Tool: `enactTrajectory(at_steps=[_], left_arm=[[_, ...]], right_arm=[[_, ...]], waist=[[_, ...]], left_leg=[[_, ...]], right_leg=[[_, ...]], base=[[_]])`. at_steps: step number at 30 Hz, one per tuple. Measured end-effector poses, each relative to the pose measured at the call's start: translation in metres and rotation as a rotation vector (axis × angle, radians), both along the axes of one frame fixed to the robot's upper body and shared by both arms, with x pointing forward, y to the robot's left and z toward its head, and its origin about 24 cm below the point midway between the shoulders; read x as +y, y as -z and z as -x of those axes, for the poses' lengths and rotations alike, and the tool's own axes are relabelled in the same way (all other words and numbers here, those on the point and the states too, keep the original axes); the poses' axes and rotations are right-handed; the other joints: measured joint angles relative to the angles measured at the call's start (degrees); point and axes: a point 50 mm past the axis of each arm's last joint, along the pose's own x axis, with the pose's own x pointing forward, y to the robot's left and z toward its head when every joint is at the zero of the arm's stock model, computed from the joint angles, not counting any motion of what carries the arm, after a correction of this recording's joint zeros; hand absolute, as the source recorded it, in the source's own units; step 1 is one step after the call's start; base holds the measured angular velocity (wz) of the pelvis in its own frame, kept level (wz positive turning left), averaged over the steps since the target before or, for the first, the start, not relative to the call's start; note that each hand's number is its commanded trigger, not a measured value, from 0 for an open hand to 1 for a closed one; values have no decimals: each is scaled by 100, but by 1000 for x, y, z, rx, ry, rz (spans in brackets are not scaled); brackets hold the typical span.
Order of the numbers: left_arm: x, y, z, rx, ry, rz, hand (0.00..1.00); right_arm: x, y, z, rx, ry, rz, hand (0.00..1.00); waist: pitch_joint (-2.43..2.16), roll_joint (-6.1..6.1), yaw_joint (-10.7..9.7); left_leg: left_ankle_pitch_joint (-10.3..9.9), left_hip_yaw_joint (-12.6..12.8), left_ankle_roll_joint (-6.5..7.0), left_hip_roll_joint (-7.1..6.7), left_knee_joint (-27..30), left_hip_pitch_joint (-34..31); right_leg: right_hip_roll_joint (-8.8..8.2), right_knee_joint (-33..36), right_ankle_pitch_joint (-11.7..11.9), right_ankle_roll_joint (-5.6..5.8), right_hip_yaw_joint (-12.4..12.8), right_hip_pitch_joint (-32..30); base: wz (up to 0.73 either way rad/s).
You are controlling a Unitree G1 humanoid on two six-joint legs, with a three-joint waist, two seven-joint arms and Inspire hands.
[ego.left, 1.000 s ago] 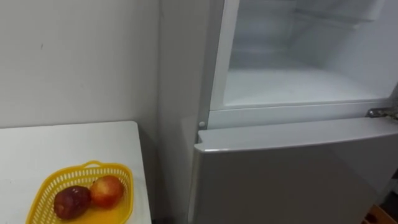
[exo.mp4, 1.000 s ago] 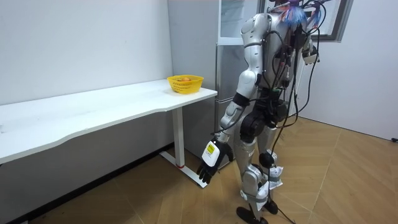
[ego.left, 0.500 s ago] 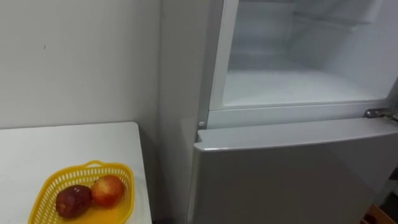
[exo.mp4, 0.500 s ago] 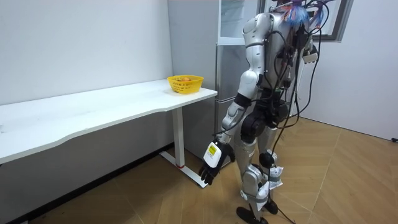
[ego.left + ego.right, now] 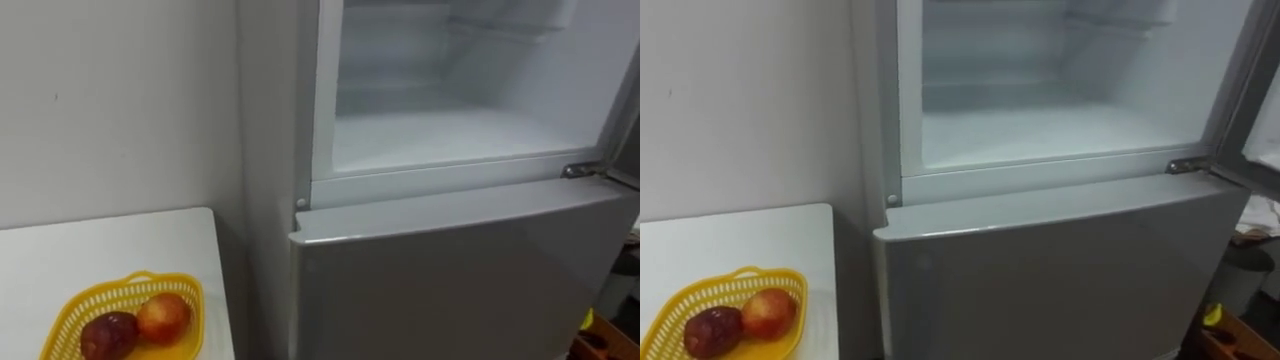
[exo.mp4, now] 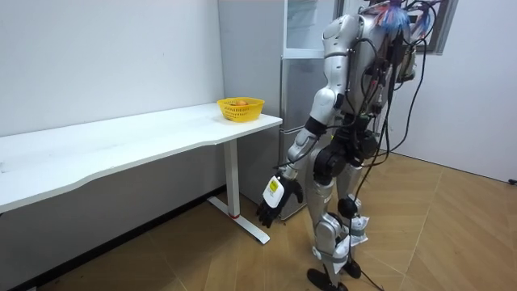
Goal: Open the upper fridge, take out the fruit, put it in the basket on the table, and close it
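The robot stands upright on the wood floor, facing the fridge (image 6: 295, 89), with the end of the long white table (image 5: 100, 245) at its left side. Its left hand (image 6: 275, 196) hangs low beside its thigh, on the room view's left, with the fingers loose and pointing down and nothing in them.

Nearest in the eye views, at the lower left, a yellow basket (image 5: 192, 308) of open plastic mesh sits on the table close to its right edge. 2 pieces of fruit lie in it side by side and touching: a dark red fruit (image 5: 108, 335) on the left and a red and orange apple (image 5: 165, 317) on the right.

Just beyond the table's edge stands the fridge, against the pale wall (image 5: 120, 110). Its grey lower door (image 5: 450, 270) is closed. At the right end of that door's top edge sits 1 small metal hinge (image 5: 578, 170).

Above it, the upper compartment (image 5: 450, 140) is open, and its white floor, side walls and back wall are in plain sight.
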Motion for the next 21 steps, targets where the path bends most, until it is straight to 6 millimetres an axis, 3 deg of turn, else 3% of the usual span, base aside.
enactTrajectory(at_steps=[6, 9, 12, 21], left_arm=[[-10, 4, -12, -13, 107, 24, 0], [-13, 5, -20, -26, 126, 34, 0], [-15, 5, -22, -27, 138, 41, 0], [-23, 8, -27, -34, 167, 57, 0]], right_arm=[[51, 12, -16, 93, -326, 177, 0], [67, 10, -26, 144, -423, 291, 0], [90, 10, -36, 181, -523, 408, 0], [134, 26, -44, 279, -782, 604, 0]], waist=[[27, 37, 171], [47, 70, 315], [41, 95, 454], [0, 200, 467]], left_leg=[[0, -1, -33, 34, 10, -3], [-2, -69, -31, 32, 18, -78], [-1, -70, -32, 38, 19, -112], [1, -77, -35, 39, 47, -179]], right_leg=[[24, 3, 49, -26, 0, 6], [24, -3, 72, -20, -1, -31], [25, -3, 102, -37, -21, -84], [17, -102, 121, -40, -108, -71]], base=[[1], [7], [0], [3]])
